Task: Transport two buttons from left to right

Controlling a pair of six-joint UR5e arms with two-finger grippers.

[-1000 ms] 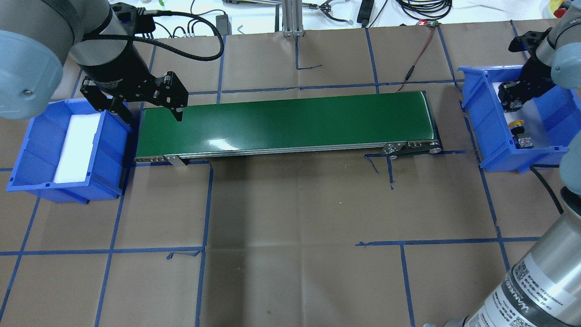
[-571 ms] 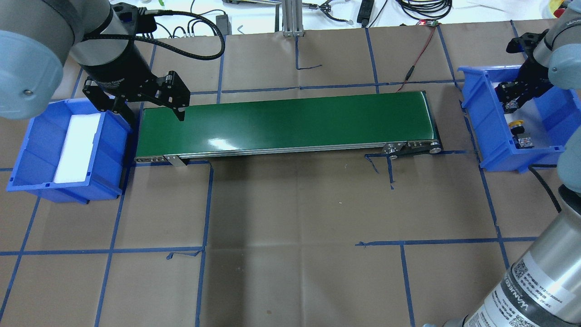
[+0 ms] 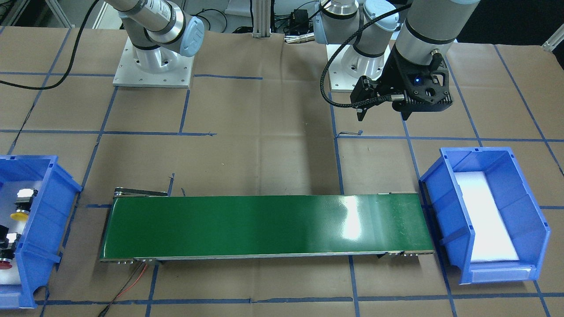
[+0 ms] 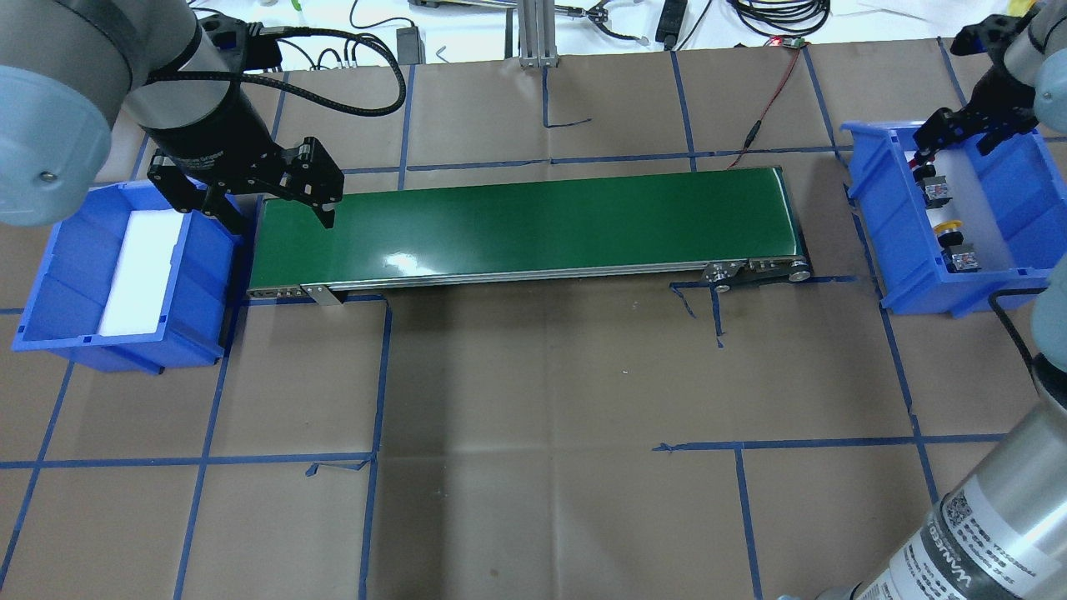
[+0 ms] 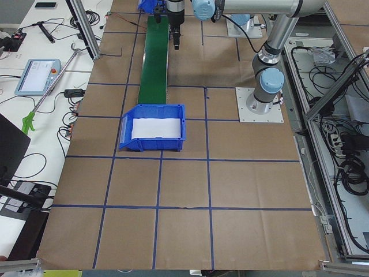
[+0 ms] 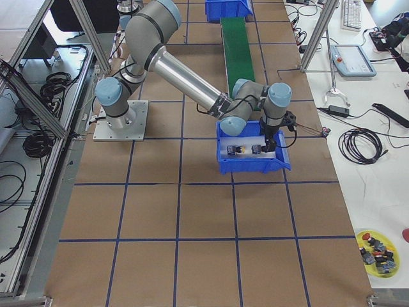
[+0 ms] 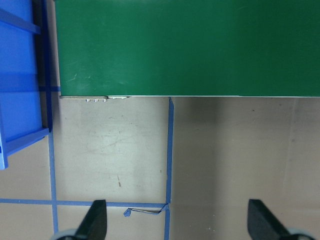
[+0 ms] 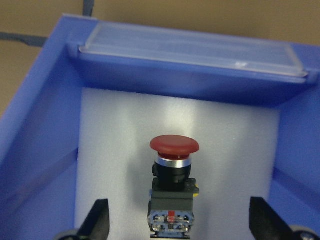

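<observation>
The red button [image 8: 173, 186] lies on the white liner of the right blue bin [image 4: 896, 242]; in the overhead view the red button [image 4: 931, 187] sits just beyond the yellow button [image 4: 950, 237]. Both show in the front view too: yellow button [image 3: 20, 207], red button [image 3: 5, 257]. My right gripper [image 4: 959, 138] hangs open above the bin's far end, its fingers [image 8: 98, 220] spread wide and clear of the red button below. My left gripper [image 4: 268, 200] is open over the paper just in front of the green belt's [image 4: 525, 225] left part, with nothing between its fingers [image 7: 95, 221].
The left blue bin [image 4: 50, 292] holds only a white foam liner. The conveyor belt [image 3: 264, 226] spans the gap between the two bins. Cables and tools lie along the table's far edge. Brown paper with blue tape lines covers the table.
My right gripper has let go of the red button, which now lies in the right bin, and has lifted up and back. My left gripper has stayed still.
</observation>
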